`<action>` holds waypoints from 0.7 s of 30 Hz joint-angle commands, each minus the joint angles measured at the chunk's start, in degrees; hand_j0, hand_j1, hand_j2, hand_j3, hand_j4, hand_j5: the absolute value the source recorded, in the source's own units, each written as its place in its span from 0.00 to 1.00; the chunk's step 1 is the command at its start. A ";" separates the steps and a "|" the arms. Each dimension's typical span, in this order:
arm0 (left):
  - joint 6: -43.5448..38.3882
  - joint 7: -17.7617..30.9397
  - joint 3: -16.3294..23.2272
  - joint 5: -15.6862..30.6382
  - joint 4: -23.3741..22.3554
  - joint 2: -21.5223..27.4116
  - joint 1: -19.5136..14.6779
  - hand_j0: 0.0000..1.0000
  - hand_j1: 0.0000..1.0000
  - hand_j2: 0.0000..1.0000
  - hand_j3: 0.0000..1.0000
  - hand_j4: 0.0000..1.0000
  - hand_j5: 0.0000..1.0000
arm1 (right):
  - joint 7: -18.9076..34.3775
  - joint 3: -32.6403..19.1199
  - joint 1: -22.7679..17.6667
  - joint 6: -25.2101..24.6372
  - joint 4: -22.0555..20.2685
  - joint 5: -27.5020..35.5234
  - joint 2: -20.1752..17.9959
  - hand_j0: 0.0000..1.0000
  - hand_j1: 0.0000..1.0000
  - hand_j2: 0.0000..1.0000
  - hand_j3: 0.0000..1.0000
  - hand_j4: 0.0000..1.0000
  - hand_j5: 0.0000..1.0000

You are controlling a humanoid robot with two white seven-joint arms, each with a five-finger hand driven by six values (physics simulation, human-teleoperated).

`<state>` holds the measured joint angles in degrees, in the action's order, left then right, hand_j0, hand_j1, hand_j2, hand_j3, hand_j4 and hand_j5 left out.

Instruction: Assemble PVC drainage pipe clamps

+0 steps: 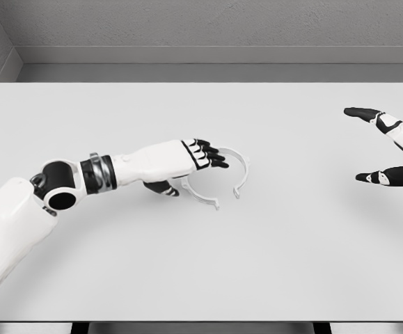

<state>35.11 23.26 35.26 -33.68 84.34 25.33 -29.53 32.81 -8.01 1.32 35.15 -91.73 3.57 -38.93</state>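
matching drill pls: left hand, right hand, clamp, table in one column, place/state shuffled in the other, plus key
Things:
1. left hand
2. right hand
3. pipe clamp
4. table

Place or state:
A. white C-shaped ring lying flat near the middle
B. fingers spread, holds nothing, far right edge
C. plain white surface carrying everything
D. dark fingers curled over the ring's rim

Pairs: 1-D, 2-B, 3-A, 4-C

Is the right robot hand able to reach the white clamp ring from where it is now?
Probably yes. Only bare table lies between the right robot hand and the clamp ring, and the ring's right side is uncovered. The left robot hand sits over its left part, so that side is occupied.
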 commanded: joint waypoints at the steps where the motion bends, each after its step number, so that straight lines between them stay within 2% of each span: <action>1: -0.11 -0.06 0.24 0.28 -0.84 -0.10 0.00 1.00 1.00 1.00 1.00 1.00 1.00 | -0.03 0.01 0.00 -0.15 -0.03 0.47 -0.01 1.00 1.00 1.00 1.00 1.00 1.00; 8: -0.11 0.03 0.24 -1.03 -1.98 -1.68 0.00 1.00 1.00 1.00 1.00 1.00 1.00 | -0.03 0.01 0.00 -0.15 -0.03 0.47 0.08 1.00 1.00 1.00 1.00 1.00 1.00; 16: -0.11 -0.05 0.24 -1.21 -5.50 -3.62 -0.79 1.00 1.00 1.00 1.00 1.00 1.00 | -0.03 0.01 0.00 -0.15 -0.03 0.47 0.08 1.00 1.00 1.00 1.00 1.00 1.00; 21: -0.11 0.03 0.24 -1.30 -5.59 -3.88 -0.88 1.00 1.00 1.00 1.00 1.00 1.00 | -0.03 0.10 0.00 -0.15 -0.12 0.47 0.17 1.00 1.00 1.00 1.00 1.00 1.00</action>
<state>35.11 23.30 35.55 -35.36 78.92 21.59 -30.41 32.81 -7.94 1.32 35.15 -91.80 3.57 -38.78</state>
